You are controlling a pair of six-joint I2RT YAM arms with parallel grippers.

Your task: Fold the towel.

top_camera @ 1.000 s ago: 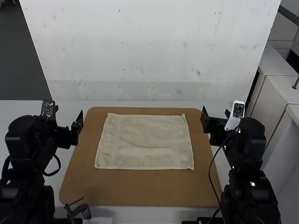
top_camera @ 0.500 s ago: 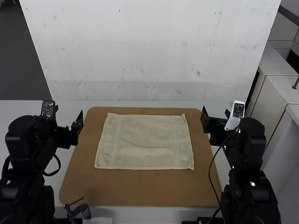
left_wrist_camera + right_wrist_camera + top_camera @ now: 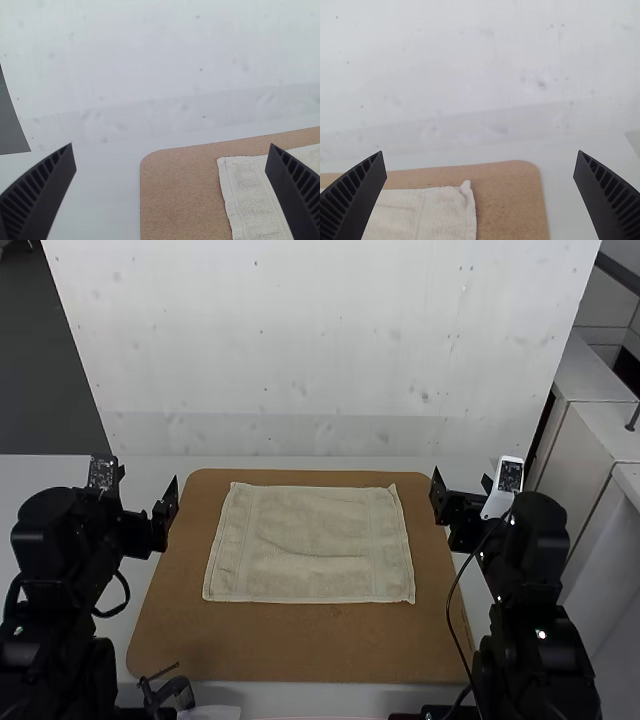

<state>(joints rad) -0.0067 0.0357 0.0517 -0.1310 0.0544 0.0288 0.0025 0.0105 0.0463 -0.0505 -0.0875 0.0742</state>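
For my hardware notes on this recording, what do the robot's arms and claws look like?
The left arm and right arm are black. Each has a black cable; the right arm also carries a white-framed part with a dark face. The left claw and right claw have black, tapered, ribbed fingers.

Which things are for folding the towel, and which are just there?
For the job:
- towel, spread out flat
- left gripper, open
- right gripper, open

Just there:
- brown board under the towel
- white table
- white panel behind
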